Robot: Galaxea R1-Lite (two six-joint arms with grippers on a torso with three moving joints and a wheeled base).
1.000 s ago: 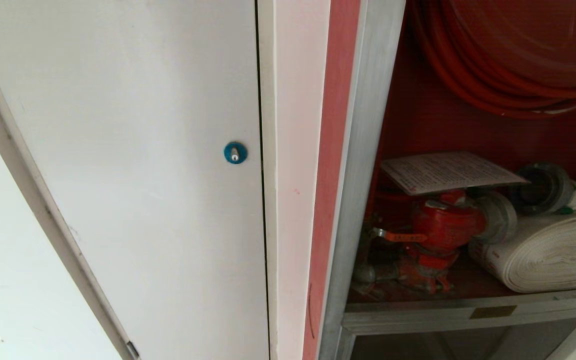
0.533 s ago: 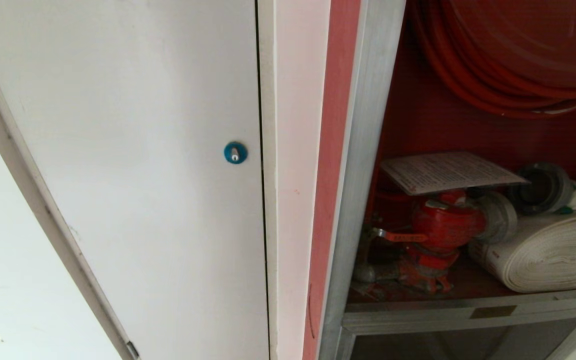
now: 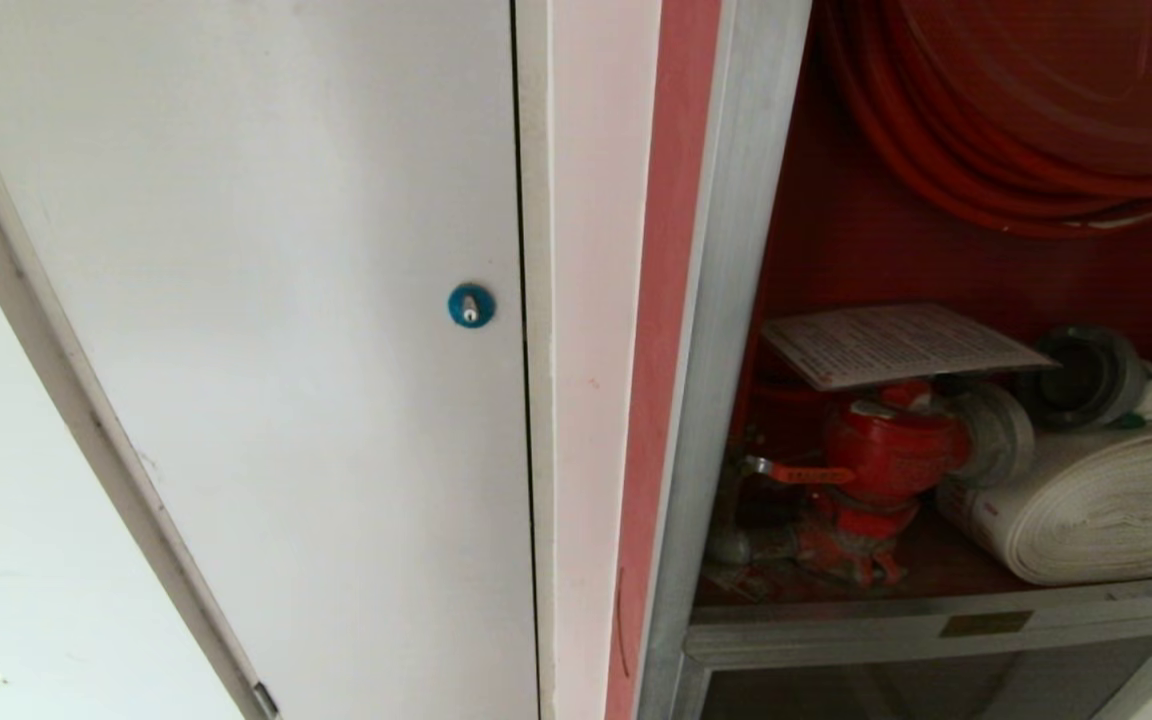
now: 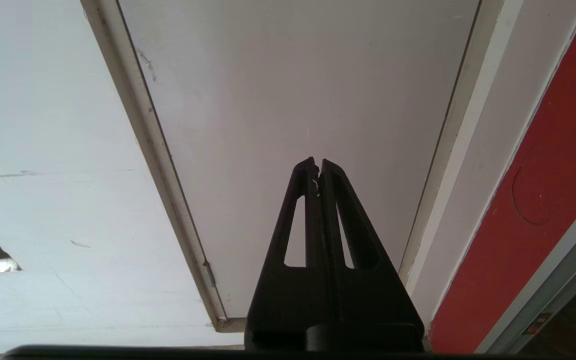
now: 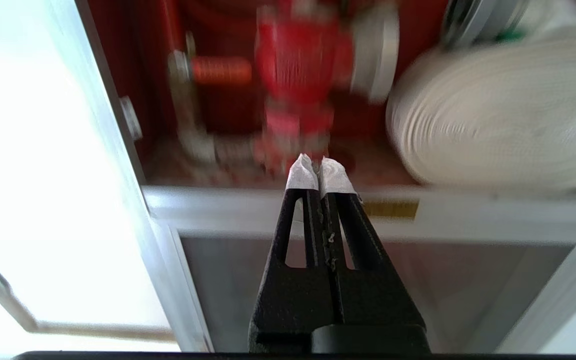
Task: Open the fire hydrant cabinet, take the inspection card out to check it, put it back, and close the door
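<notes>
cabinet open: card flat atop valve, hose roll at 3 o'clock of valve, reel at 12 | head view alone shows card | right pincer pressed together, empty, before valve | left pincer pressed together, facing white door

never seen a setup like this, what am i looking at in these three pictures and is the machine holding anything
This is a two-armed robot facing an open silver-framed fire hydrant cabinet. One picture looks down from its head: a pale printed inspection card lies on the red valve, beside a rolled white hose. The other two come from cameras behind each arm's black tool. The left tool points at a plain white door; the right tool points at the valve. Both are shut and empty.
</notes>
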